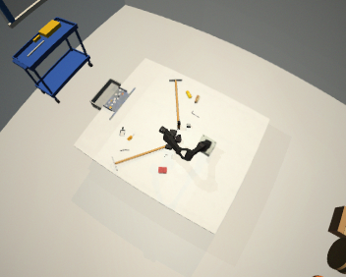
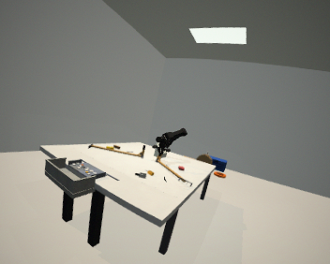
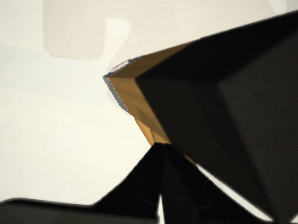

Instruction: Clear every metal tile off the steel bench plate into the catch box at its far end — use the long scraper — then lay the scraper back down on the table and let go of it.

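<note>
Scraper pickup, apparently | jaws closed, nothing gripped | long scraper point(image 1: 177, 101) point(image 2: 115, 150) (the pale-headed tool, presumably) lying on table, tiles point(image 1: 117, 96) point(image 2: 84, 168) still to be cleared from plate point(image 1: 121, 103) point(image 2: 97, 170) | gripper point(image 1: 169, 146) point(image 2: 160, 153) point(image 3: 161, 151) should be opened above handle, squared across it, lowered clear of grip block, then closed firmly

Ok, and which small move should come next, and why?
Probably open the end effector, backing off slightly first: its fingers are shut on nothing, the orange handle shows right by their tips, and metal tiles lie unswept.
</note>
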Tool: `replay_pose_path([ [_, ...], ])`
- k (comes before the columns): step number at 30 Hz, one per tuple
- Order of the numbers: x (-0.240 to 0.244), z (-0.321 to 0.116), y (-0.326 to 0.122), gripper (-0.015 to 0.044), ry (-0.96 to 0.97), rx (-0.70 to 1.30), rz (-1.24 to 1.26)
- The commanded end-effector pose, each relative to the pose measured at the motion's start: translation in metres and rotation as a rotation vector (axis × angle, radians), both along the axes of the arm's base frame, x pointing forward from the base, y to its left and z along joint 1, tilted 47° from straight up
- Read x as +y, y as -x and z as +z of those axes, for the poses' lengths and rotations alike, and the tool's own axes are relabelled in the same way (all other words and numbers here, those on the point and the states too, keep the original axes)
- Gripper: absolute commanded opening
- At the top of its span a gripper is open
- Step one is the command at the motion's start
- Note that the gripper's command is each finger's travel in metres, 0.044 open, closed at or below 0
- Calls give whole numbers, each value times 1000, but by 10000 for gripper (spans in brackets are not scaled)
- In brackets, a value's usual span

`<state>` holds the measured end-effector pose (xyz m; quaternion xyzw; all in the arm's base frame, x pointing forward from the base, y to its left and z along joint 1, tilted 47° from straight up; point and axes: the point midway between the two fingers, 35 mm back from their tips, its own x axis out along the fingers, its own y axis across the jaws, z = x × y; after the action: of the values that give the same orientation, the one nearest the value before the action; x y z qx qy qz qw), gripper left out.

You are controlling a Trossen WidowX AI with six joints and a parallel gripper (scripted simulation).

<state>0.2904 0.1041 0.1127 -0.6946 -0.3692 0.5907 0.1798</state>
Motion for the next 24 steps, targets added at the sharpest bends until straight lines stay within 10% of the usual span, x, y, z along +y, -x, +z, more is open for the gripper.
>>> replay_pose_path([
  [1, 5, 8, 2, 0, -6, -6, -1],
  [24, 29, 33, 15, 0, -17, -3, 8],
])
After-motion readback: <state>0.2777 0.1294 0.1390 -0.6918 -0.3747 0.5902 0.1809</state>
